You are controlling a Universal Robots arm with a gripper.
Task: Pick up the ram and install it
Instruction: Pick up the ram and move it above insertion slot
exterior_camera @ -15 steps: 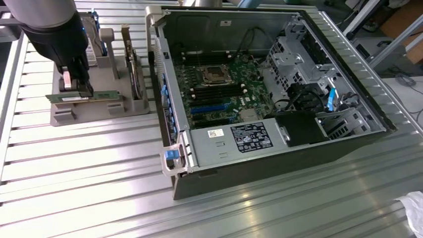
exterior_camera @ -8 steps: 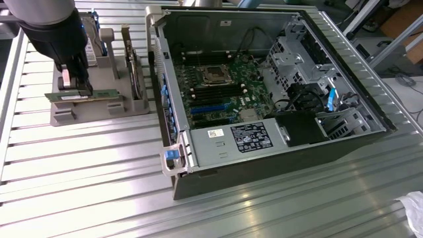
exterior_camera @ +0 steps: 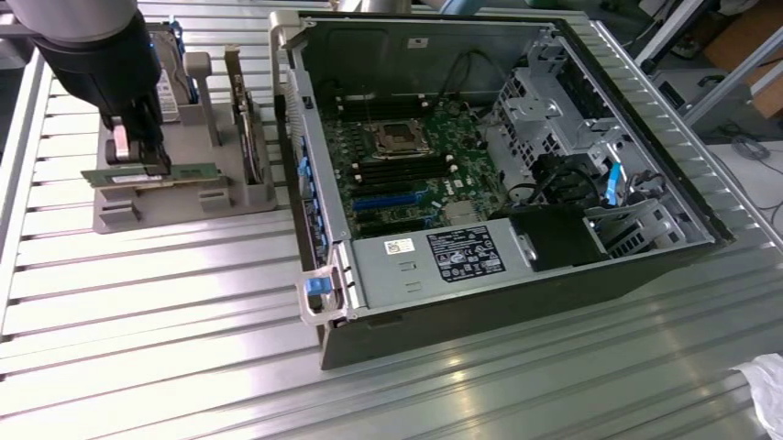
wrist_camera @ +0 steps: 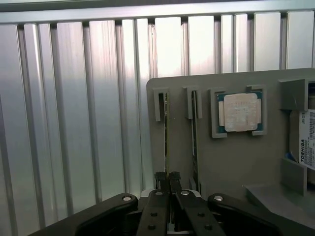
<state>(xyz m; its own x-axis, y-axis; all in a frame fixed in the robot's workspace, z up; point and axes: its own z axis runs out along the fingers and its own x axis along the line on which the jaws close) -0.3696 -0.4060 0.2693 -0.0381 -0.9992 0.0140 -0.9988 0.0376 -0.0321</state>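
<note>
The slatted desk [exterior_camera: 147, 312] is largely taken up by an open computer case [exterior_camera: 490, 316]. It is placed toward the desk edge on the exterior view's right, with its motherboard [exterior_camera: 404, 174] exposed. A grey holder [exterior_camera: 159, 215] is set near the far corner on the exterior view's left. In it are kept a hard drive [wrist_camera: 307, 142], a square processor chip [wrist_camera: 239, 112] and one thin stick standing on edge in its slot.

The task is judged to be partway through. The ram [wrist_camera: 166, 137] is seen held just above its slot in the holder, well apart from the case. The lift, but not the installation, is shown as done.

The gripper [wrist_camera: 168, 178] is lowered over the holder, and its fingers are drawn together on the upper edge of the ram. The thin board is pinched between them near its middle. The second stick [wrist_camera: 194, 132], just beside, is left untouched.
</note>
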